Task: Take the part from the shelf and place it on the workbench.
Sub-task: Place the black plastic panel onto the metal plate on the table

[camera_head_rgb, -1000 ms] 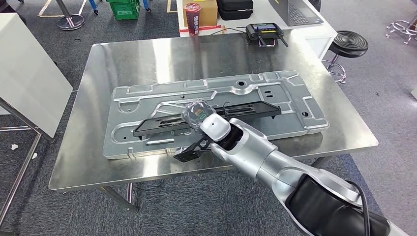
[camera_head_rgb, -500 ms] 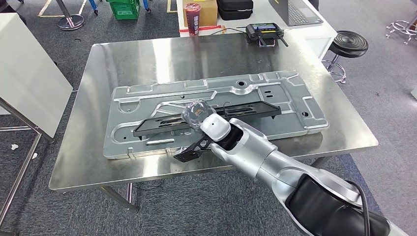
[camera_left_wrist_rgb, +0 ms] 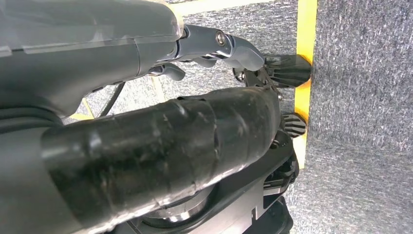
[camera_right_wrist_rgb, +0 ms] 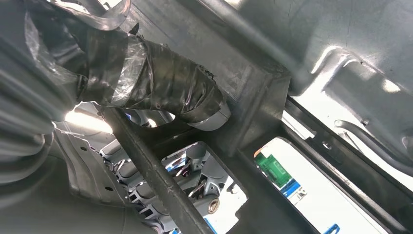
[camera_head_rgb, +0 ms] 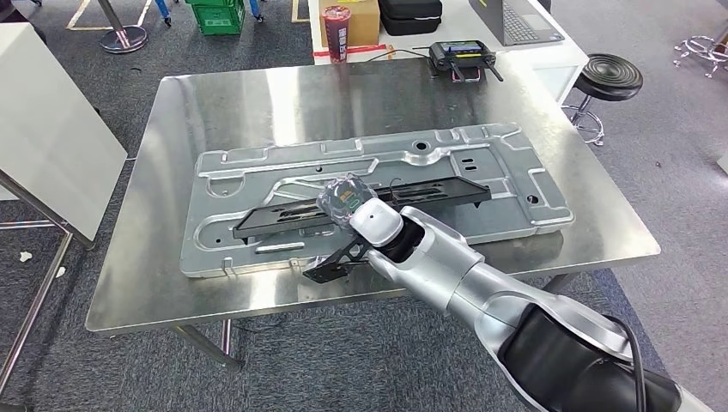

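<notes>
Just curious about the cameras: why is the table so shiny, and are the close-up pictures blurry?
Head view: sharp, with overhead light glaring off the steel workbench. Right wrist view: the black part sits dim against blown-out white gaps. Left wrist view: the nearby left hand looks soft, the carpet sharper.

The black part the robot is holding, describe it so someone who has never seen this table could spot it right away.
Find the steel workbench and the big silver stamped panel lying flat on it. Lying slantwise across that panel is the long black bracket, gripped by the right hand. It is the one dark, slotted, narrow piece on the pale metal.
</notes>
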